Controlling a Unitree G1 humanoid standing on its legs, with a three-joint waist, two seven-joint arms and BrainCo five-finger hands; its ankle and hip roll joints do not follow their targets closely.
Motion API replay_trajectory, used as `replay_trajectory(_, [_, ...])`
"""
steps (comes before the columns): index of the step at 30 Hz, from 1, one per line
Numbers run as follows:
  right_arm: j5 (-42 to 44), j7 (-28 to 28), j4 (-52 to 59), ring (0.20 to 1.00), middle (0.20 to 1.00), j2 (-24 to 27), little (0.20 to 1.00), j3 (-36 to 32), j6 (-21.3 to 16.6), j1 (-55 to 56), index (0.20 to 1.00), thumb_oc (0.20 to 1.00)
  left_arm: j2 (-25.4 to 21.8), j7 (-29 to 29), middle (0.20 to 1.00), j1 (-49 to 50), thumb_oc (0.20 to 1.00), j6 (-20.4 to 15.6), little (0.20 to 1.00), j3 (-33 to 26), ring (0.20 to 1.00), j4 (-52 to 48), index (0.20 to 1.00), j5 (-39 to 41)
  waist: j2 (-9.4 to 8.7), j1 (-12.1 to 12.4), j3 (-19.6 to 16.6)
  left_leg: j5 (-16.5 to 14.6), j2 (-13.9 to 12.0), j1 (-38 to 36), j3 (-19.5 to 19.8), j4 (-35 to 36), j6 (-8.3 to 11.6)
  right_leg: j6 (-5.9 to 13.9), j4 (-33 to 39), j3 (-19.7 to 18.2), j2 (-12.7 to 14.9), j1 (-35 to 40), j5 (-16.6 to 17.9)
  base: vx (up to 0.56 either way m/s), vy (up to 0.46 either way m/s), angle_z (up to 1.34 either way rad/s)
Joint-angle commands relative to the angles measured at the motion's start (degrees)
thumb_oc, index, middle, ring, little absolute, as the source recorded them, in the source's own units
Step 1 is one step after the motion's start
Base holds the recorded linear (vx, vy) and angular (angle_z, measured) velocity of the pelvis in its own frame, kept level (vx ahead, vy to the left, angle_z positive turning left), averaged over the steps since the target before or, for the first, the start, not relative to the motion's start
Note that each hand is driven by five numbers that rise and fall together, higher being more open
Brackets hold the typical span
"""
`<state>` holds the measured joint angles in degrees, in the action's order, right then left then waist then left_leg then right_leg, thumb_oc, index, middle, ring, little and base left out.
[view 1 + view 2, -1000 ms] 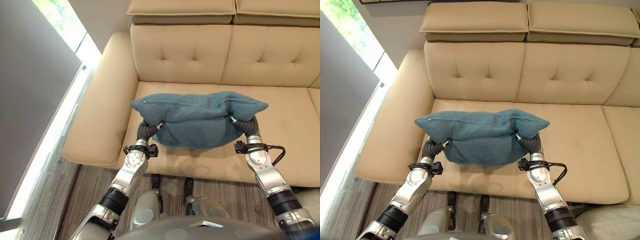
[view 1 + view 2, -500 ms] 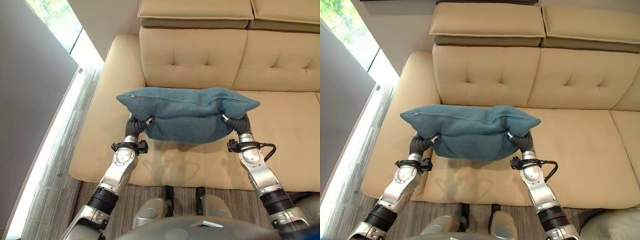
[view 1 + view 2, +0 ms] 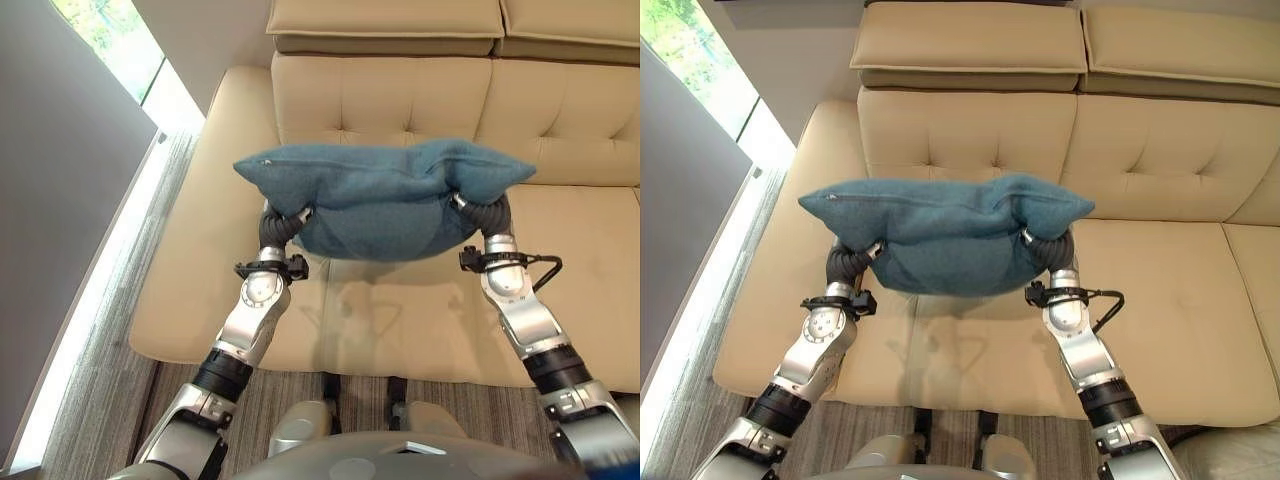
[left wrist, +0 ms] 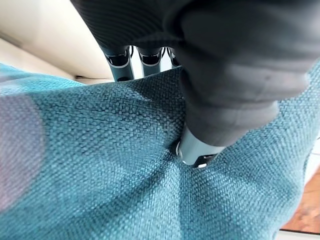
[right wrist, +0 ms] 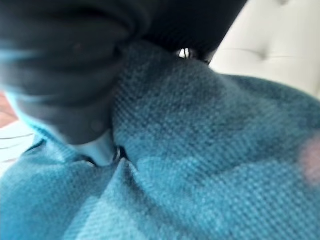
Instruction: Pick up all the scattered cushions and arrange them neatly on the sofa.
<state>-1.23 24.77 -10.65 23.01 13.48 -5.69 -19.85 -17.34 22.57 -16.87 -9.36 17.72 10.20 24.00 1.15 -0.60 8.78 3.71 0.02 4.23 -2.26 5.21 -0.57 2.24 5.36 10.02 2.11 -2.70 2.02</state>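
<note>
Now both the left hand (image 3: 283,225) and right hand (image 3: 481,212) clutch the teal cushion (image 3: 380,195) above the sofa (image 3: 380,100).

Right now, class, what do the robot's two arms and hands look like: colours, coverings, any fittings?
Both arms are silver-grey metal with black joint bands. Each wrist wears a dark ribbed cover, seen on the left hand and right hand, with a black clamp below it. In the left wrist view, silver fingers show.

light: bright, even daylight
source: window strip (image 3: 110,40) at the robot's left, washed out
shadow: soft and faint on the sofa (image 3: 400,310) seat under the cushion (image 3: 380,195)
blur: right wrist view smeared close up; cushion weave sharp only mid-frame
</note>
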Motion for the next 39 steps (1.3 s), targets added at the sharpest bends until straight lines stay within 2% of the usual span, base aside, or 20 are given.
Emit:
replay_trajectory(1, [2.78, 3.67, -0.35, 0.200, 0.200, -3.15, 0.200, 3.72, -5.00, -12.45, 0.200, 0.200, 0.84, 2.11, 0.200, -16.49, 0.200, -7.65, 0.200, 2.85, 0.200, 2.96, 0.200, 0.29, -2.19, 0.22, -1.73, -4.56, -0.02, 1.96, 0.69, -0.74, 2.29, 4.81, -0.36, -1.73, 3.03, -3.93, -0.28, -0.19, -0.027, 0.08])
replay_trajectory(4, [5.21, 6.11, -5.63, 0.200, 0.200, -2.07, 0.200, 5.77, -4.44, -22.11, 0.200, 0.200, -1.04, 4.29, 0.200, -26.05, 0.200, -8.49, 0.200, 4.40, 0.200, 8.55, 0.200, 1.81, -2.16, 0.20, -0.27, -2.85, -0.14, 5.97, 0.97, -0.55, 2.78, 4.96, -0.36, -2.16, 2.76, -7.90, 1.00, -0.18, -0.016, 0.06])
replay_trajectory(10, [9.65, 8.43, -17.72, 0.200, 0.200, 0.09, 0.200, 9.69, -4.76, -39.09, 0.200, 0.200, -7.30, 5.13, 0.200, -44.29, 0.200, -10.16, 0.200, 7.65, 0.200, 22.71, 0.200, 4.43, -1.70, -1.16, -0.25, 0.97, 0.14, 15.58, 0.87, -0.21, 4.73, 5.15, -0.36, -2.19, 2.48, -16.78, 3.79, -0.11, 0.015, 0.01])
replay_trajectory(14, [11.99, 8.75, -21.34, 0.200, 0.200, -0.09, 0.200, 10.76, -5.51, -43.14, 0.200, 0.200, -8.47, 4.27, 0.200, -48.26, 0.200, -10.34, 0.200, 8.78, 0.200, 27.36, 0.200, 6.19, -1.42, -1.66, -0.57, 1.97, 0.19, 18.60, 1.01, -0.21, 5.16, 5.21, -0.37, -1.97, 2.45, -19.64, 4.38, 0.00, 0.003, 0.01])
replay_trajectory(25, [10.72, 8.94, -24.90, 0.200, 0.200, 0.86, 0.200, 12.87, -4.43, -45.31, 0.200, 0.200, -6.95, 2.58, 0.200, -48.84, 0.200, -9.57, 0.200, 9.66, 0.200, 33.08, 0.200, 8.03, -1.77, -2.17, -0.56, 2.73, -0.08, 22.43, 1.12, -0.21, 6.07, 5.45, -0.36, -2.32, 2.53, -23.90, 5.00, 0.01, 0.003, 0.00])
replay_trajectory(34, [8.02, 9.40, -22.77, 0.200, 0.200, 4.06, 0.200, 14.26, -1.96, -48.25, 0.200, 0.200, -6.44, 3.42, 0.200, -48.96, 0.200, -9.64, 0.200, 9.78, 0.200, 28.32, 0.200, 7.47, -1.94, -1.95, 0.37, 3.27, 0.11, 23.71, 1.34, -0.21, 6.15, 5.65, -0.36, -2.14, 2.76, -25.12, 5.40, 0.00, 0.000, 0.00])
replay_trajectory(39, [5.06, 10.23, -15.88, 0.200, 0.200, 6.68, 0.200, 11.76, -0.94, -45.51, 0.200, 0.200, -6.81, 4.69, 0.200, -44.53, 0.200, -10.39, 0.200, 7.74, 0.200, 19.93, 0.200, 5.78, -2.04, -1.81, 0.58, 3.17, 0.22, 23.91, 1.50, -0.21, 6.05, 5.58, -0.36, -2.06, 2.73, -25.36, 5.30, 0.00, 0.000, 0.00])
